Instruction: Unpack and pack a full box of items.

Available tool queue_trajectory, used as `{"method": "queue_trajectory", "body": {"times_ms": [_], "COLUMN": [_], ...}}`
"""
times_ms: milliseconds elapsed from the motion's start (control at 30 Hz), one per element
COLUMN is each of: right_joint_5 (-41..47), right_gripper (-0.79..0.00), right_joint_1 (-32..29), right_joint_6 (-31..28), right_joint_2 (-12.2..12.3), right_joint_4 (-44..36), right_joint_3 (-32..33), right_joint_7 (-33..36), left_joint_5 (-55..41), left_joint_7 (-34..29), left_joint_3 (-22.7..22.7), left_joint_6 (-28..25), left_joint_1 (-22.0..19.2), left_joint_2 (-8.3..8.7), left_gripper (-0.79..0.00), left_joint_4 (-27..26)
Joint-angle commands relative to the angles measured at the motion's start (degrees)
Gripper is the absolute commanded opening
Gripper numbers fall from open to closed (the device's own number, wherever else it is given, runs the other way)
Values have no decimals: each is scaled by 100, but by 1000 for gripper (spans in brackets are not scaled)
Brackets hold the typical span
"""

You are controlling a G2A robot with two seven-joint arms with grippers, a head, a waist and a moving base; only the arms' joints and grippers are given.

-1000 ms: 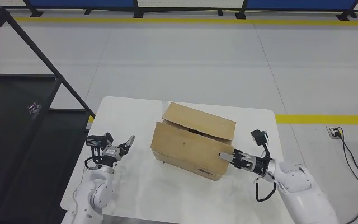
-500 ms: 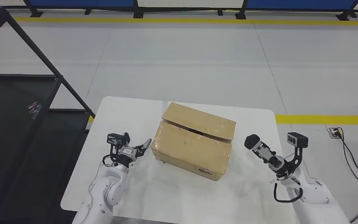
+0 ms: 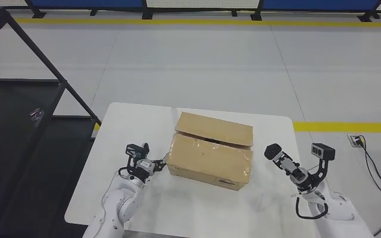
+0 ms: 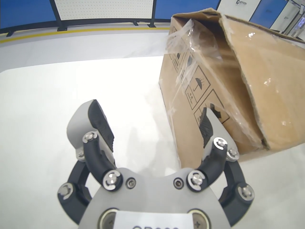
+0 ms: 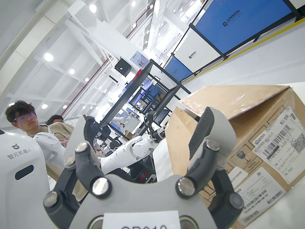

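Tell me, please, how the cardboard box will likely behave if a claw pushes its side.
The cardboard box sits broad and flat on the table, so it should slide rather than tip. Its top flap looks loose, with tape peeling, so it probably flexes.

Bright overhead ceiling lamps (image 5: pixel 48 57), glints on taped box (image 4: pixel 262 84), faint shadows, bowed wrist-view edges

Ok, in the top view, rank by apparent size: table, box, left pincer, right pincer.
1. table
2. box
3. left pincer and right pincer: small, about alike, so I won't rank them.
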Motion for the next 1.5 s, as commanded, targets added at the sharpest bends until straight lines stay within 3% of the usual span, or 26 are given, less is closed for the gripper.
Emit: {"method": "queue_trajectory", "body": {"times_ms": [0, 400, 600, 733, 833, 1267, 1367, 1433, 1467], "right_joint_5": [21, 223, 266, 267, 174, 168, 79, 36, 24], "right_gripper": [0, 0, 0, 0, 0, 0, 0, 0, 0], "right_joint_1": [32, 153, 173, 150, 84, 80, 67, 62, 55], "right_joint_6": [-10, -102, -150, -156, -112, -85, 99, 154, 159], "right_joint_2": [6, 37, 49, 57, 64, 63, 43, 26, 22], "right_joint_4": [38, 148, 183, 158, 75, 58, -120, -168, -175], "right_joint_3": [-9, -86, -106, -96, -94, -94, -93, -126, -138], "right_joint_7": [28, 185, 189, 151, 130, 104, -235, -388, -430], "left_joint_5": [23, 132, -25, -214, -559, -560, 289, 264, 607], "left_joint_7": [-11, -98, -76, -75, -413, -404, 42, 520, 973], "left_joint_3": [18, 94, -243, -649, -888, -888, -726, -500, -421], "left_joint_6": [-44, -197, -84, 188, 497, 502, 1025, 870, 1030], "left_joint_1": [67, 365, 490, 426, 141, 143, 7, -222, -371], "left_joint_2": [5, 28, 79, 123, 127, 127, 126, 74, 68], "left_gripper": [0, 0, 0, 0, 0, 0, 0, 0, 0], "left_joint_4": [-102, -547, -653, -507, -75, -89, -3, 318, 579]}}
